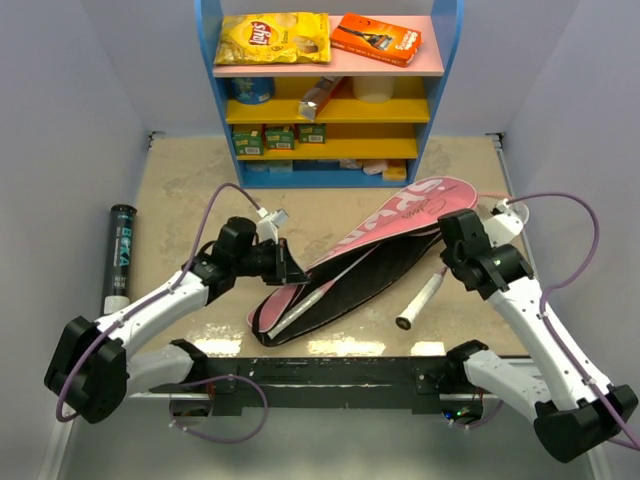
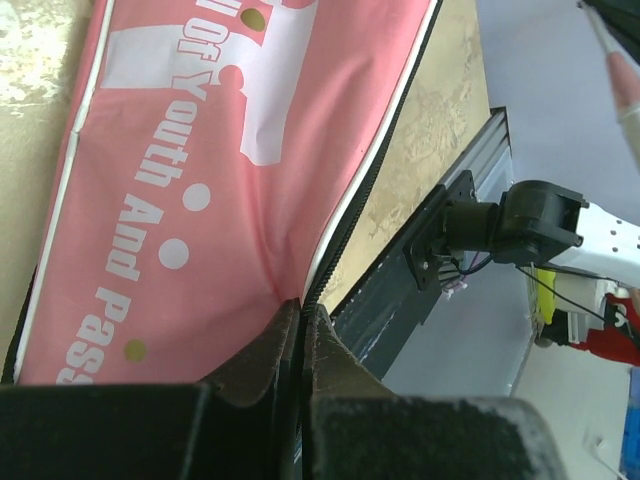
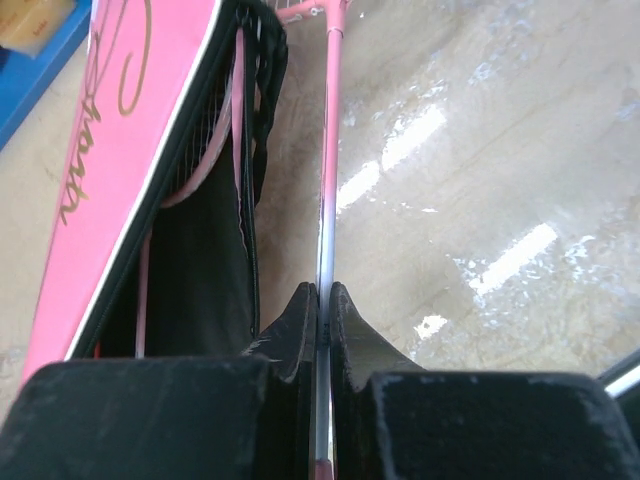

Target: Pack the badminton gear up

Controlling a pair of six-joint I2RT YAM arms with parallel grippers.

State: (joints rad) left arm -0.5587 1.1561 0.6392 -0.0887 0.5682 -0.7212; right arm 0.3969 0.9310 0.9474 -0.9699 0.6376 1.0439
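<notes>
The pink SPORT bag (image 1: 400, 215) lies open across the middle of the table, its black inside showing. My left gripper (image 1: 290, 268) is shut on the bag's zip edge (image 2: 318, 262) at the narrow end. One racket lies inside the bag, its white handle (image 1: 314, 301) near the opening and its pink frame (image 3: 215, 150) showing in the right wrist view. My right gripper (image 1: 447, 250) is shut on the thin shaft (image 3: 328, 180) of the second racket, whose white handle (image 1: 420, 298) points towards the front edge. The long black tube (image 1: 120, 255) lies at the far left. The shuttlecock is not in view.
A blue shelf unit (image 1: 445, 60) stands at the back, with the yellow crisp packet (image 1: 272, 38) and the orange box (image 1: 375, 37) on top. A black rail (image 1: 330, 372) runs along the front edge. Grey walls close both sides.
</notes>
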